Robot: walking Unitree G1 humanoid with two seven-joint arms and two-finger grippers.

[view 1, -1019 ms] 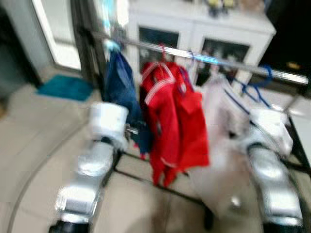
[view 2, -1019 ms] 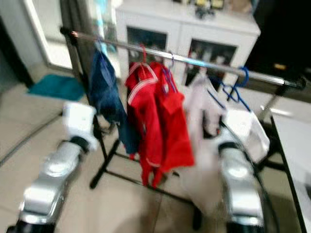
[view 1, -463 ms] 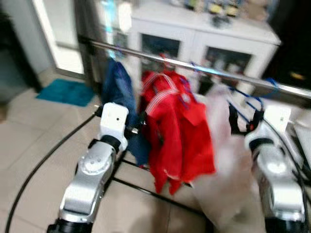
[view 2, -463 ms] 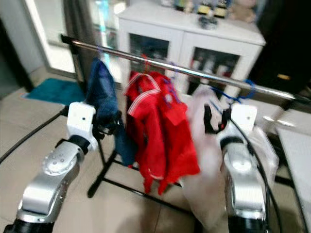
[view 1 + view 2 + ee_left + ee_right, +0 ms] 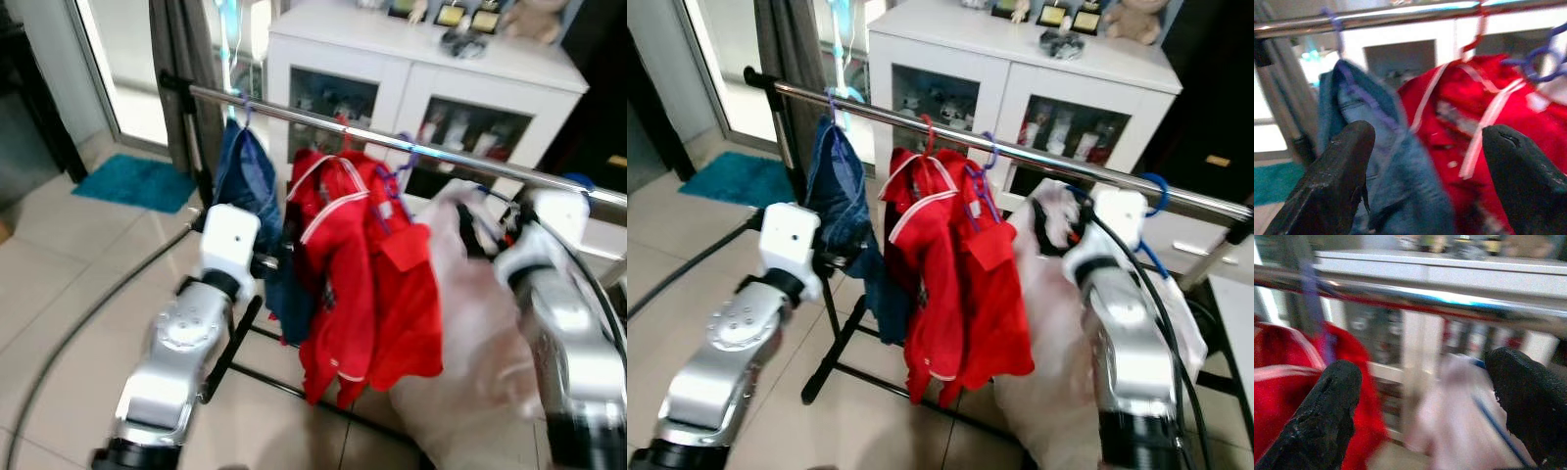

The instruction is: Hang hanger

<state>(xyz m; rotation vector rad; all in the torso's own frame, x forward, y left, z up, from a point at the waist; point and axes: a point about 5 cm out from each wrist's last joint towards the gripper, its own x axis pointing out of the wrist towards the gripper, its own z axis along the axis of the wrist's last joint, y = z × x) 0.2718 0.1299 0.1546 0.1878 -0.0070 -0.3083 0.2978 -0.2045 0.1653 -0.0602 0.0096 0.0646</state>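
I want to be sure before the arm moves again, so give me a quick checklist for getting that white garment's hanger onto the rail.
1. Rail free to the right of the red jacket: ok, a bare stretch of metal rail shows there.
2. Blue hanger hooked over the rail: cannot tell, its hook sits at rail level beside the right arm.
3. White garment off the floor: cannot tell, its lower edge is blurred.
4. Right gripper released: ok, fingers spread wide, nothing between them, rail just ahead.
5. Left gripper out of the way: ok, open, facing the blue denim garment, not holding it.
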